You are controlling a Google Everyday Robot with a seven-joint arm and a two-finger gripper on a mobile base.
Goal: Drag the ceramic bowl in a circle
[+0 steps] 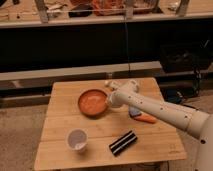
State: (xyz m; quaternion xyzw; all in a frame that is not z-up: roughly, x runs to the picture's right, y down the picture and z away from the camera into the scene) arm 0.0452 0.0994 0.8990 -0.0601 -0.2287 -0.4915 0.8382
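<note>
The ceramic bowl (92, 102) is wide, shallow and orange-red with a darker rim. It sits upright on the wooden table (62, 122), left of centre and toward the far edge. My gripper (111, 102) is at the end of the white arm that reaches in from the right. It rests at the bowl's right rim. The small white cup (77, 139) stands nearer the front left, apart from the bowl.
A black packet with white stripes (123, 142) lies at the front centre. A blue and orange item (142, 116) lies under the arm, right of the bowl. A pale object (110, 83) lies near the far edge. A dark shelf unit runs behind the table.
</note>
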